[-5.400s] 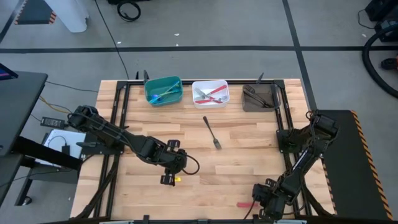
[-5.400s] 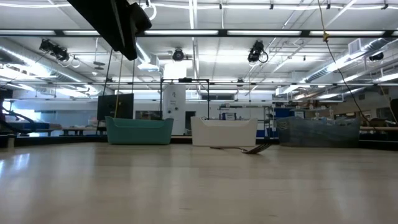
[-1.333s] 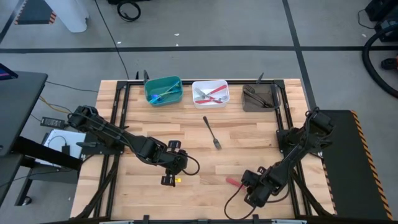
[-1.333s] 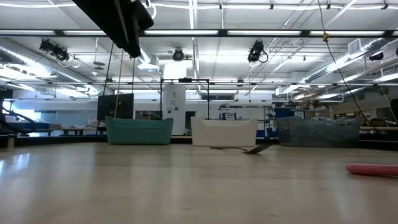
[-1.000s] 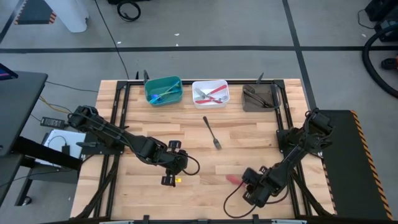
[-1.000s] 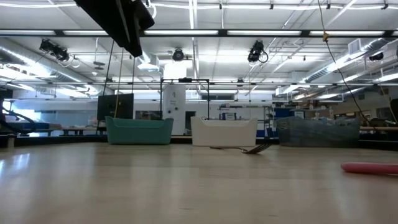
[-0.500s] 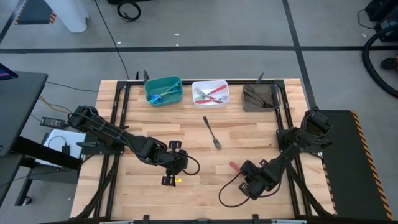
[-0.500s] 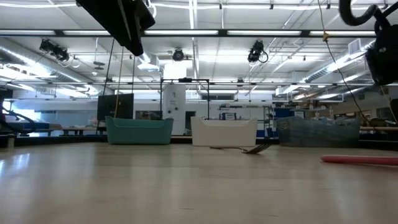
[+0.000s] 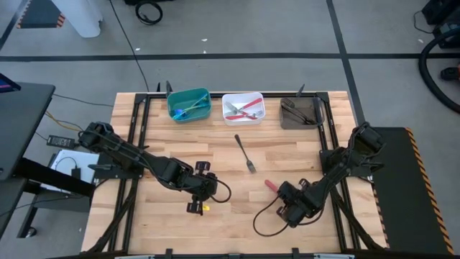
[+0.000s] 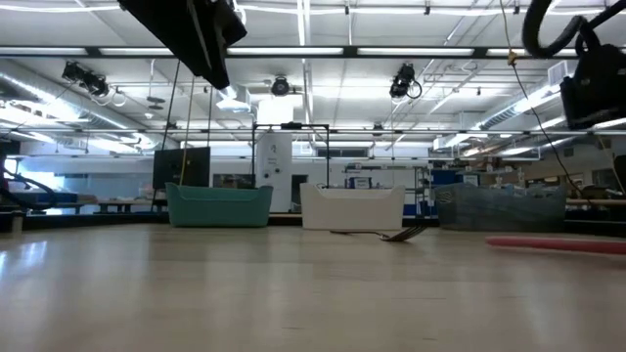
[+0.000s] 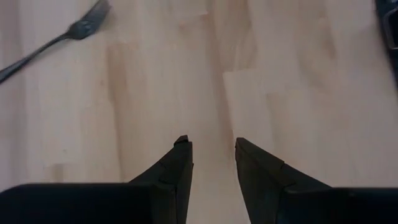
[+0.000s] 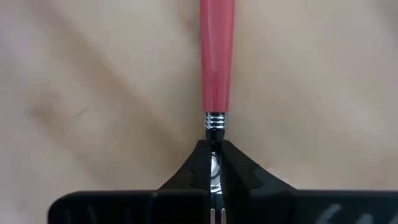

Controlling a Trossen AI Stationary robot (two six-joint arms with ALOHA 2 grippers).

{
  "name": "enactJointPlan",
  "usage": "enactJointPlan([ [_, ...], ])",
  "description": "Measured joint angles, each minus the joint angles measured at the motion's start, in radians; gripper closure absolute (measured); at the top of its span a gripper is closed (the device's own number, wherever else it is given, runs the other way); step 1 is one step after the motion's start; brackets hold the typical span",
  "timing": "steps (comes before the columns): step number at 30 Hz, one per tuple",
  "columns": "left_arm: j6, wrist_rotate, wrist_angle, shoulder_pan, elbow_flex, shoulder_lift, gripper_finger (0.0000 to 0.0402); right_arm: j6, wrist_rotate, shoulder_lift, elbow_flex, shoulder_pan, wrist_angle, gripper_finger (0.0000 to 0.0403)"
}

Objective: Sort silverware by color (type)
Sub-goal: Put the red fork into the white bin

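A red-handled fork lies out in front of my right gripper, which is shut on it at the table's near right; the high view shows the handle sticking out toward the middle. A dark fork lies flat on the wood at mid-table. My left gripper hangs open over bare wood at the near left, touching nothing. Along the far edge, the teal bin, white bin and brown bin hold more forks. My right gripper pinches the red-handled fork's silver neck, just past the handle's metal collar, between its two fingertips. The fingers come steeply from above. The handle points away from them, about level; whether it rests on the table I cannot tell.
The table's black frame rails run along both sides. A black cable loops under my right arm. Bare wood lies between the two grippers and in front of the bins.
My right gripper has gone toward the table's far edge and a little leftward, toward the middle. The red-handled fork has gone with it, handle leading.
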Motion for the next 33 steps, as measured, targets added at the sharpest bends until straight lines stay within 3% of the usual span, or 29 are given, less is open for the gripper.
enactJointPlan([
  [4,0.021,-0.025,-0.064,0.029,0.001,0.000,0.0280,-0.009,0.098,-0.065,-0.009,-0.011,-0.060,0.0386],
  [11,0.066,-0.056,-0.145,0.124,0.001,0.000,0.0280,-0.079,0.175,-0.178,-0.002,-0.104,-0.152,0.0386],
  [18,0.152,-0.056,-0.168,0.227,0.001,0.000,0.0280,-0.385,0.383,-0.267,-0.002,-0.333,-0.127,0.0386],
  [22,0.194,-0.055,-0.170,0.280,0.001,0.000,0.0280,-0.653,0.483,-0.310,-0.002,-0.523,-0.006,0.0386],
  [25,0.207,-0.051,-0.170,0.311,0.001,0.000,0.0280,-0.920,0.472,-0.323,-0.001,-0.678,0.180,0.0383],
  [28,0.225,-0.030,-0.169,0.334,0.001,0.000,0.0280,-1.177,0.356,-0.317,-0.001,-0.818,0.400,0.0382],
  [30,0.226,-0.005,-0.169,0.344,0.001,0.000,0.0280,-1.294,0.257,-0.310,0.000,-0.899,0.510,0.0382],
  [33,0.236,0.017,-0.170,0.353,0.001,0.000,0.0280,-1.388,0.194,-0.296,0.001,-1.004,0.621,0.0382],
])
